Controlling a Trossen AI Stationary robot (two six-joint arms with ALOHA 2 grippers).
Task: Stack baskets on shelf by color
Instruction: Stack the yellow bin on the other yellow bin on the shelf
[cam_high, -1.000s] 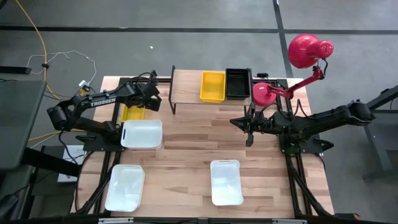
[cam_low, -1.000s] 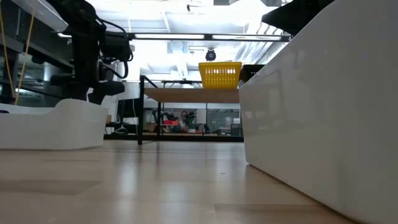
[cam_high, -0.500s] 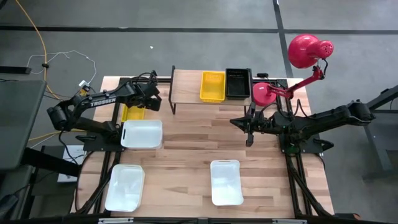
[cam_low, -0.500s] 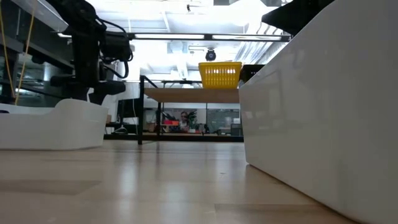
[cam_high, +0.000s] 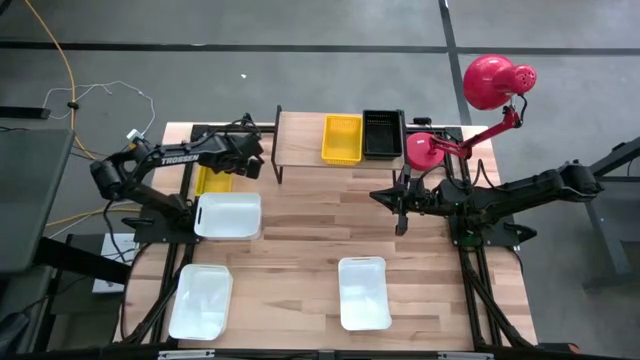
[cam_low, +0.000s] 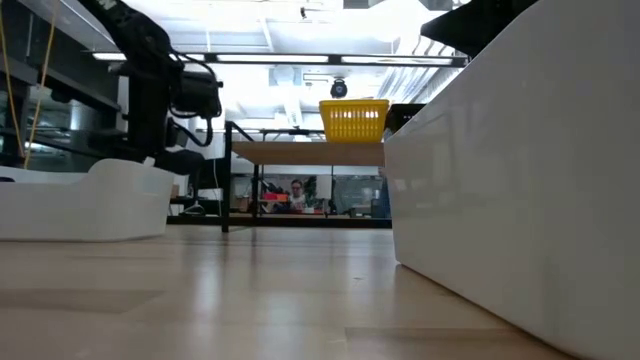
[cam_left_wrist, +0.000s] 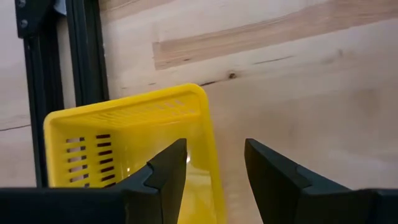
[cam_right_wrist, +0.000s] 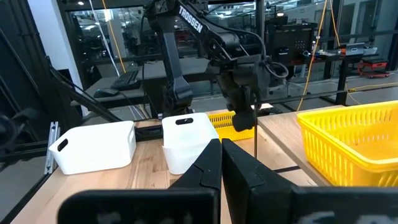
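Note:
A yellow basket (cam_high: 212, 181) lies flat on the table at the far left, beside the shelf (cam_high: 300, 140). My left gripper (cam_left_wrist: 214, 177) hangs open just above it, slanting down, one finger over the basket's inside and one outside its side wall (cam_left_wrist: 208, 134). On the shelf stand a second yellow basket (cam_high: 341, 138) and a black basket (cam_high: 383, 133). Three white baskets (cam_high: 228, 216) (cam_high: 201, 300) (cam_high: 364, 292) rest on the table. My right gripper (cam_right_wrist: 221, 155) waits shut, level, at mid-right (cam_high: 400, 200).
A red lamp (cam_high: 480, 100) stands at the far right corner, its base (cam_high: 422, 150) beside the shelf's right end. Black frame rails (cam_left_wrist: 81, 56) run along the table's left edge next to the yellow basket. Bare wood lies between the white baskets and the shelf.
My left gripper has sunk toward the yellow basket on the table and shifted a little toward the shelf, its fingers staying open. The baskets have not moved.

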